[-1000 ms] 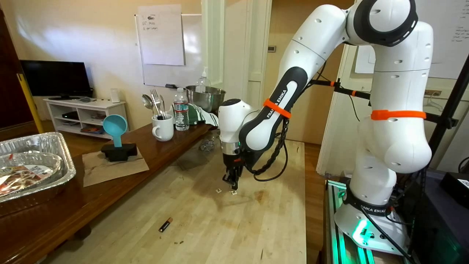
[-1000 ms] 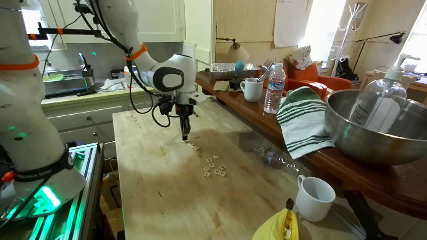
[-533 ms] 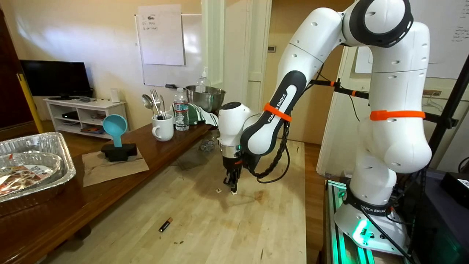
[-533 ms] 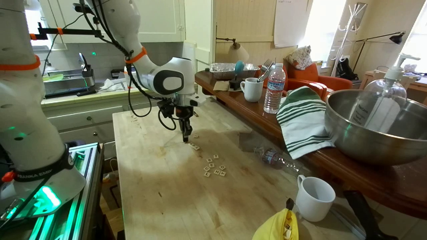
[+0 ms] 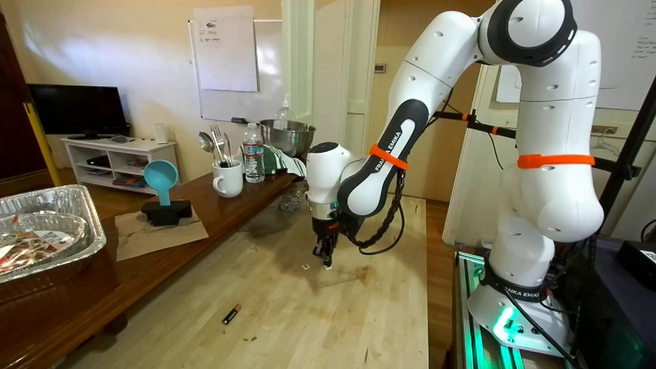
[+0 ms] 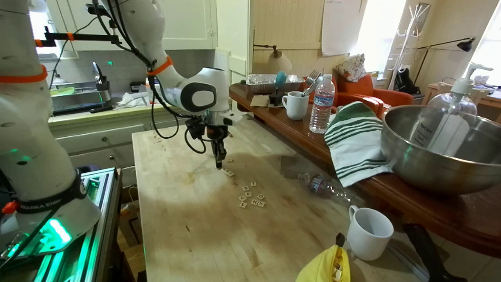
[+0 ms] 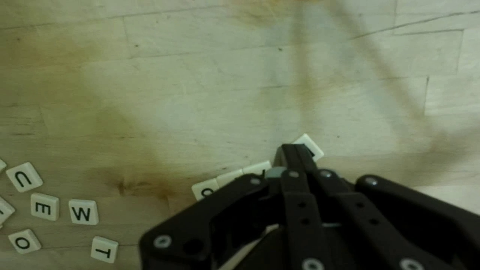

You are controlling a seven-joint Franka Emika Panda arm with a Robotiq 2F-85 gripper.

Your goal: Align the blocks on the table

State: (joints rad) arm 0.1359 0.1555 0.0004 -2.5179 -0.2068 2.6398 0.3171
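The jaws are together, pointing down at 1 partly hidden block (image 7: 309, 144); whether they touch it I cannot tell. Just beside, 3 blocks (image 7: 229, 177) sit in a touching row on the desk (image 6: 211, 243); more blocks (image 7: 83, 212) lie loose, apart from the row.

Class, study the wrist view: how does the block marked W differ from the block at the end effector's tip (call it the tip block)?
The W block shows whole; the tip block is partly hidden by the end effector, so no letter can be made out.
The W block sits nearly square to the picture's edges; the tip block is turned cornerwise.
Shared: both are pale and lie on the table.
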